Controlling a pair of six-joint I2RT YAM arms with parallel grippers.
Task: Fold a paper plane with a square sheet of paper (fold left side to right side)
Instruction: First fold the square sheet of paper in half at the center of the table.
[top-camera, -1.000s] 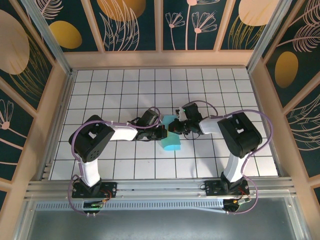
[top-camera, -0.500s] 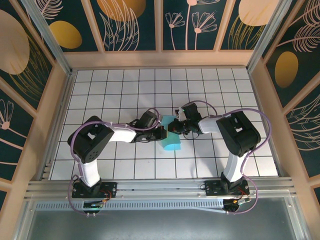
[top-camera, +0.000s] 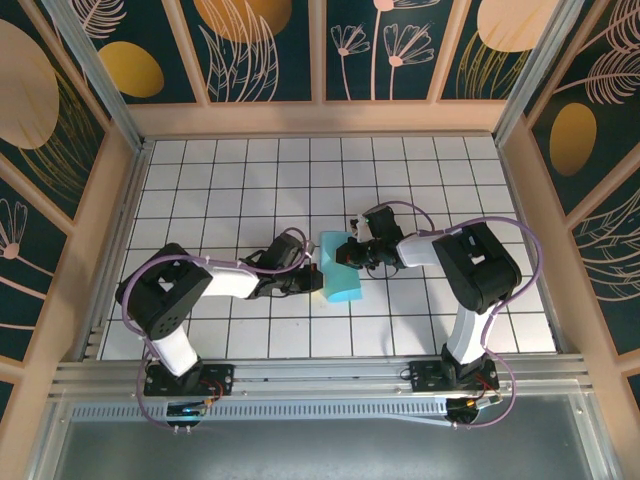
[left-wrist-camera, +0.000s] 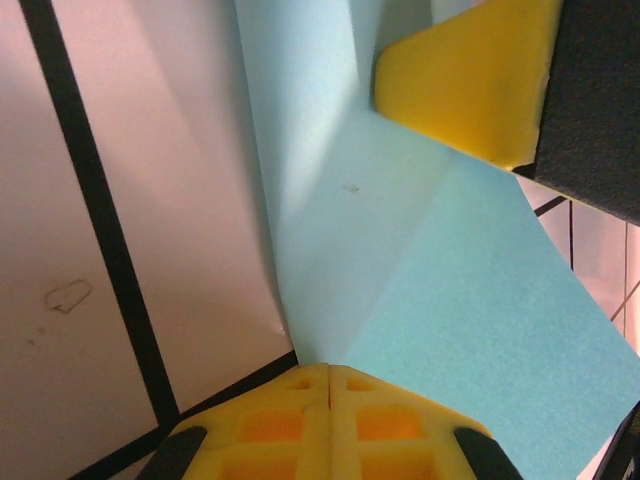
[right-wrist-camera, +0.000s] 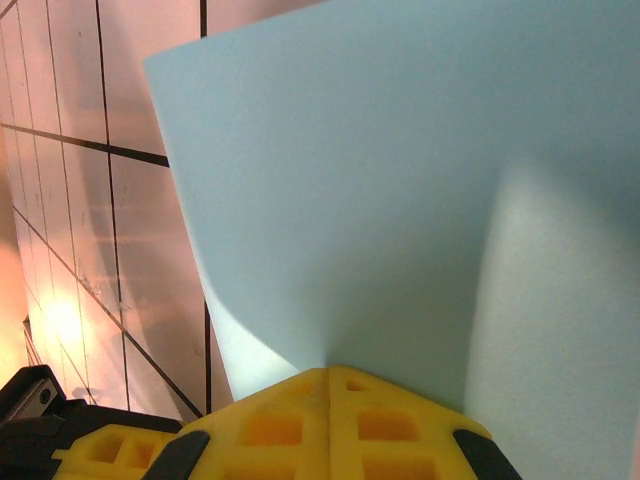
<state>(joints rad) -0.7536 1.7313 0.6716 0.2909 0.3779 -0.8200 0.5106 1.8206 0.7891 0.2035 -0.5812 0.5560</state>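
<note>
The square sheet of paper (top-camera: 341, 281) is turquoise and lies doubled over mid-table, its near end rounded in a loose curl. My left gripper (top-camera: 314, 281) is shut, and its tip (left-wrist-camera: 328, 368) touches the sheet's left edge where a crease in the paper (left-wrist-camera: 430, 270) runs up to it. My right gripper (top-camera: 347, 256) is shut too, its tip (right-wrist-camera: 328, 372) set against the paper (right-wrist-camera: 380, 180) at the far right side. In the left wrist view its yellow finger (left-wrist-camera: 470, 90) rests on top of the sheet.
The white grid table (top-camera: 230, 180) is walled by wooden rails (top-camera: 120, 200) on three sides. Both forearms lie low over the middle tiles and meet at the sheet. The left gripper's yellow fingers (right-wrist-camera: 100, 450) sit close to the right gripper's tip.
My left gripper has slid left and nearer, off the sheet's top to its left edge, uncovering more turquoise. Its elbow swung left. The right gripper has stayed put.
</note>
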